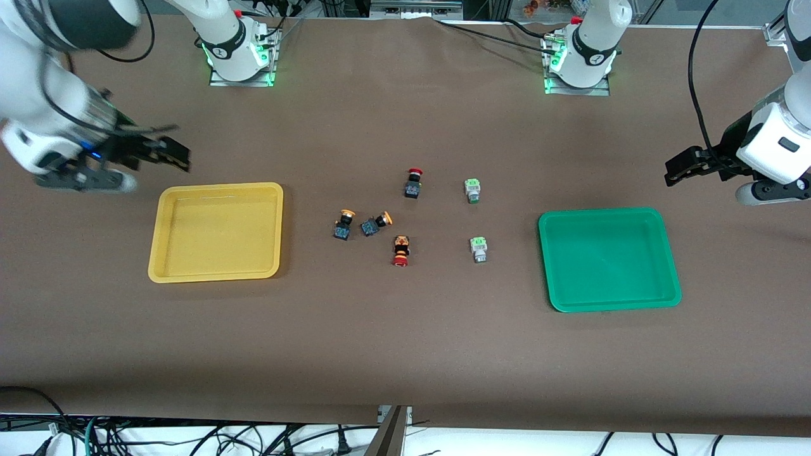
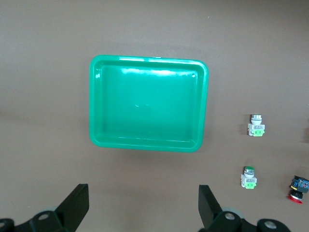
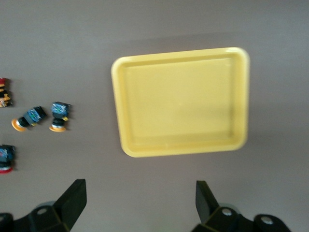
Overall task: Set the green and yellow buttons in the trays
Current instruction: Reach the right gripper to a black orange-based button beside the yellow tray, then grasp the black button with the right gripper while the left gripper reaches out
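Two yellow buttons [image 1: 344,225] [image 1: 376,223] lie side by side mid-table, also seen as yellow buttons [image 3: 60,116] in the right wrist view. Two green buttons [image 1: 472,190] [image 1: 478,249] lie between them and the green tray [image 1: 608,259]. The yellow tray [image 1: 215,234] sits toward the right arm's end. Both trays hold nothing. My right gripper [image 1: 171,152] [image 3: 140,184] hangs open over bare table beside the yellow tray. My left gripper [image 1: 681,170] [image 2: 143,188] hangs open over bare table beside the green tray [image 2: 147,108], with green buttons [image 2: 256,125] [image 2: 248,177] off to one side.
Two red-capped buttons [image 1: 413,183] [image 1: 401,251] lie among the others, one farther from the front camera and one nearer. Brown cloth covers the table. The arm bases [image 1: 237,44] [image 1: 583,54] stand at the table's back edge.
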